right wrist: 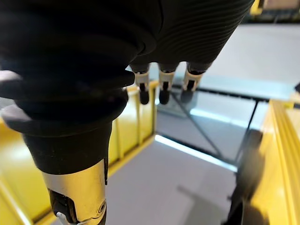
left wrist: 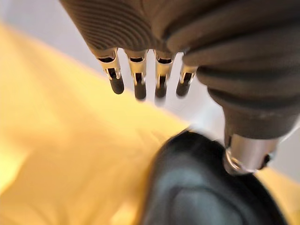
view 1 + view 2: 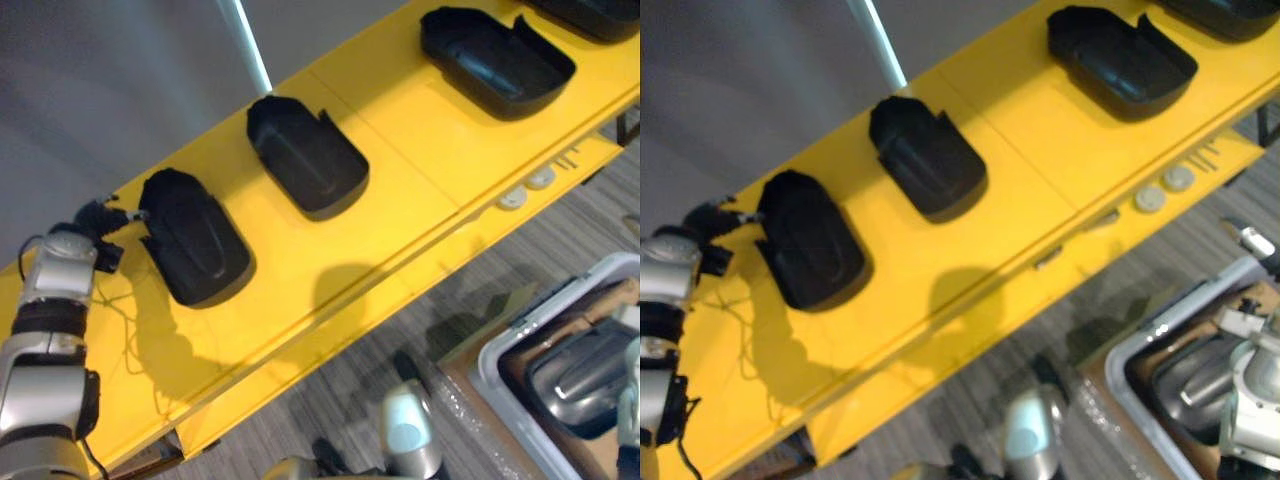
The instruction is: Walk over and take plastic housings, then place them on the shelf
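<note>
Fingers (image 2: 139,86) straight, our left hand (image 3: 98,225) beside a black plastic housing (image 3: 195,240), right hand (image 1: 93,56) relaxed, empty; white plastic bin (image 3: 560,300) holds grey housings (image 3: 575,375).

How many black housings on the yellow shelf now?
4: first housing beside the left hand, second housing next along, third housing further right, fourth housing cut off at the top right edge. More may sit beyond view.

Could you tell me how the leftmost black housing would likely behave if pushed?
The leftmost housing looks like a rigid moulded shell, so probably stiff and light. Lying flat on the smooth yellow shelf, it would likely slide rather than roll.
</note>
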You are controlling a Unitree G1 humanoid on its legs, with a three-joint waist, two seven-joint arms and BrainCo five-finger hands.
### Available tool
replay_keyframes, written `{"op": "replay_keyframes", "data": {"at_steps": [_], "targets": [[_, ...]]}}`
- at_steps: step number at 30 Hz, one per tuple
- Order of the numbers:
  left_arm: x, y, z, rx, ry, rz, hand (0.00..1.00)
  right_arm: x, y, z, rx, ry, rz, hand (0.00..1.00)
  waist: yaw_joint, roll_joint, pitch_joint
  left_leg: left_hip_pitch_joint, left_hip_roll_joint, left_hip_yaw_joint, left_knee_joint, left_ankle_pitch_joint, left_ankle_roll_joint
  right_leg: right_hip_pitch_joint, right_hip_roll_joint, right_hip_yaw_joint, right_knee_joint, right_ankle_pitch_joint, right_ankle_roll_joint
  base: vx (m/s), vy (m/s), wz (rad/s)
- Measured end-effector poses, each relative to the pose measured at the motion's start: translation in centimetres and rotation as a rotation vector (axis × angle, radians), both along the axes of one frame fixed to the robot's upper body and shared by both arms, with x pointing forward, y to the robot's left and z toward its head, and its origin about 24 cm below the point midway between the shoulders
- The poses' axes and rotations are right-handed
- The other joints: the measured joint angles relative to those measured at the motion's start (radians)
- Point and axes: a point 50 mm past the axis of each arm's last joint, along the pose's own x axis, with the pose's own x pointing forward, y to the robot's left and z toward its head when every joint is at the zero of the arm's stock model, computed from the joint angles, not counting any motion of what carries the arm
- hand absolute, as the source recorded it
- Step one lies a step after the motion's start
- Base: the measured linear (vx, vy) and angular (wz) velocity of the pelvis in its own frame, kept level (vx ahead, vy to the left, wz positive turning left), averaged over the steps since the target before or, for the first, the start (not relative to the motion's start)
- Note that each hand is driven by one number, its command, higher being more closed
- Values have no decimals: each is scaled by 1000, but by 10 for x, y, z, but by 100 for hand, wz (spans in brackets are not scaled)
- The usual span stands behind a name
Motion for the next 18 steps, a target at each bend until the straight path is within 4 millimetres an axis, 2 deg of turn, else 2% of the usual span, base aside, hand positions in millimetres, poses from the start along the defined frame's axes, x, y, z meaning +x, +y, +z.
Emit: {"op": "replay_keyframes", "data": {"at_steps": [3,6,8,11,13,16,18], "targets": [[2,-12,16,37,-67,-83,0,6,7,-5,27,22,64,0,47,9,-40,0,13,-22,-4,3,-3,24,5,-30,-25,4,-4,47,-34,21],[-7,-26,30,18,-141,-210,0,12,16,-8,43,38,131,0,83,7,-87,2,16,-60,-21,12,-7,51,4,-68,-42,5,-5,61,-30,35],[-16,-45,39,8,-185,-343,0,14,16,-6,56,26,145,0,121,1,-127,10,17,-81,-33,16,-8,77,0,-96,-58,5,-5,55,-8,32],[-26,-64,43,-29,-218,-470,0,18,20,-4,70,12,167,0,150,-7,-155,19,15,-119,-39,19,-7,115,-9,-134,-75,4,-5,36,4,37],[-32,-74,45,-7,-245,-512,0,24,25,-2,84,4,206,0,180,-18,-181,18,9,-147,-51,29,-3,135,-19,-170,-85,5,-5,16,-9,36],[-48,-64,58,-17,-375,-481,0,29,29,0,84,19,228,0,210,-30,-196,14,6,-175,-50,34,-3,154,-26,-202,-94,5,-5,-9,-22,33],[-74,-46,75,-21,-590,-394,0,31,31,-7,119,40,225,0,233,-40,-218,10,8,-191,-51,36,-3,169,-28,-228,-106,5,-5,-24,-24,26]]}}
